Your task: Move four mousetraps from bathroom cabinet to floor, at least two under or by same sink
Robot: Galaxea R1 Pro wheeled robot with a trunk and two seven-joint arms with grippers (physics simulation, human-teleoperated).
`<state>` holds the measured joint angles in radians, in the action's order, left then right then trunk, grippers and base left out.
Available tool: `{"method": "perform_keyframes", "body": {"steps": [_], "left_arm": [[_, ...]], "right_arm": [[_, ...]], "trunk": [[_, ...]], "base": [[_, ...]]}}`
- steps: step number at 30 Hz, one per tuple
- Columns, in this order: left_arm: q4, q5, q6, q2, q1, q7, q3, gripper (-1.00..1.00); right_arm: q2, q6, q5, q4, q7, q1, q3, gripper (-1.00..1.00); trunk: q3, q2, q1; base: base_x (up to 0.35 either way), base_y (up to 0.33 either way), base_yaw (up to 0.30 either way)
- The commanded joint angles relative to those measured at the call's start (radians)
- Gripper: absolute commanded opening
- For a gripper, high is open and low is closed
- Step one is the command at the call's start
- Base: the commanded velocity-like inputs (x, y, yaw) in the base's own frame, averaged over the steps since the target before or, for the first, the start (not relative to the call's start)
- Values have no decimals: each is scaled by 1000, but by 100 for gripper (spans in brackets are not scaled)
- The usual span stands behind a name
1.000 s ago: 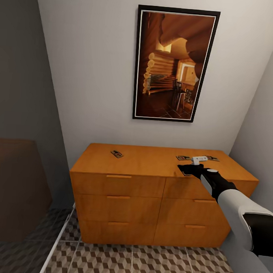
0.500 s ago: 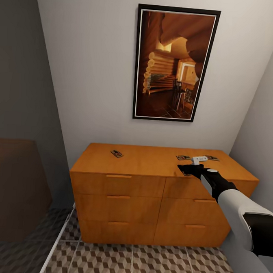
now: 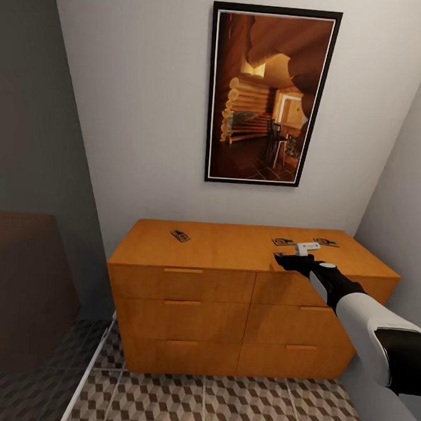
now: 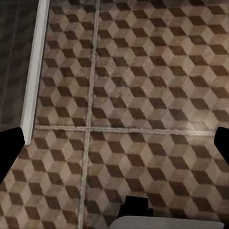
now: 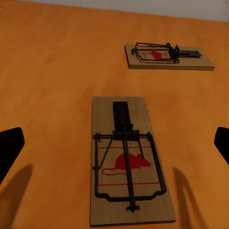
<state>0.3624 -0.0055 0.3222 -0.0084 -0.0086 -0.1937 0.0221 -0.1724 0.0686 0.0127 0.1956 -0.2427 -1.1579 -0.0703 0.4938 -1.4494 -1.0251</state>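
Note:
The cabinet (image 3: 185,306) stands against the back wall. On its top lie four mousetraps, one at the left (image 3: 180,236) and three at the right (image 3: 283,242) (image 3: 325,242). My right gripper (image 3: 288,261) hovers low over the cabinet's right front, open. In the right wrist view a mousetrap (image 5: 126,162) with a red mouse print lies flat between the open fingers (image 5: 9,148) of the right gripper (image 5: 115,145), untouched, and another mousetrap (image 5: 168,56) lies farther off. My left gripper (image 4: 114,148) hangs open over the bathroom floor (image 4: 143,86), holding nothing.
A large framed picture (image 3: 269,95) hangs above the cabinet. A side wall (image 3: 405,205) closes in on the right. A dark brown block (image 3: 23,285) stands at the left, behind a white floor strip (image 3: 89,368) (image 4: 36,71). Patterned tiles (image 3: 222,406) run along the cabinet's front.
The head view has shifted slightly, so the picture and cabinet sit a little higher. The right gripper looks a little flatter over the cabinet top. The mousetraps lie as before.

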Motion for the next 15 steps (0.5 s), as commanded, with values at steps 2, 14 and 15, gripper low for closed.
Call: {"method": "perform_keyframes", "body": {"steps": [2,14,15], "left_arm": [[-1,-1,3,0,-1,-6,2,100],[-1,-1,3,0,-1,-6,2,100],[-1,-1,3,0,-1,-6,2,100]], "right_arm": [[-1,2,2,-1,-1,0,-7,100],[-1,-1,2,-15,-1,0,-6,100],[-1,-1,2,-15,-1,0,-6,100]], "trunk": [[1,-1,0],[3,-1,0],[4,-1,0]], "base": [[0,0,0],[0,0,0],[0,0,0]]}}
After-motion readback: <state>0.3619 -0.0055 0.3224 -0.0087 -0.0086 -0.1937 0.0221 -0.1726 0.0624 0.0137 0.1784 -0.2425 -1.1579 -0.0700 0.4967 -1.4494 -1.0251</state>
